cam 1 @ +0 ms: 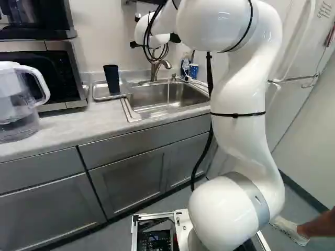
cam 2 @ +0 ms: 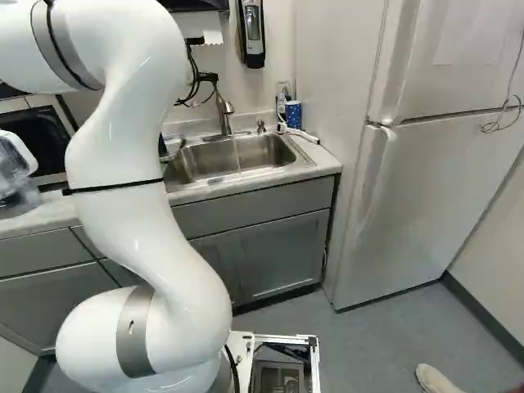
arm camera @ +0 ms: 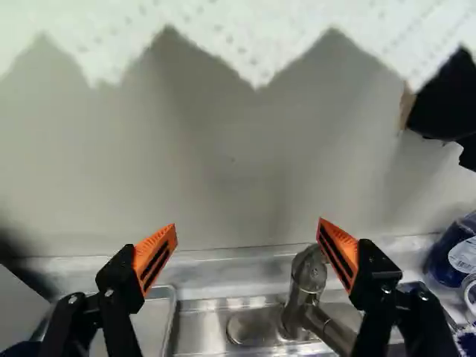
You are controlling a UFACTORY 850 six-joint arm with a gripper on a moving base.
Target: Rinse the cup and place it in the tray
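The one tool (cam 1: 135, 45) has its two fingers spread. One black cup (cam 1: 111, 79) stands in one tray (cam 1: 98, 90), at one sink's (cam 1: 152, 97) nine o'clock; one blue cup (cam 1: 193, 71) at two.

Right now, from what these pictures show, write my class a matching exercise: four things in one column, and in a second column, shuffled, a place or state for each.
Column one
1. Dark cup
2. Clear pitcher
3. Faucet
4. Pincer

Column two
A. Open, with its fingers well apart
B. Standing in the metal tray
C. Letting water run into the sink
D. On the counter by the microwave

Right pairs: 1-B, 2-D, 3-C, 4-A
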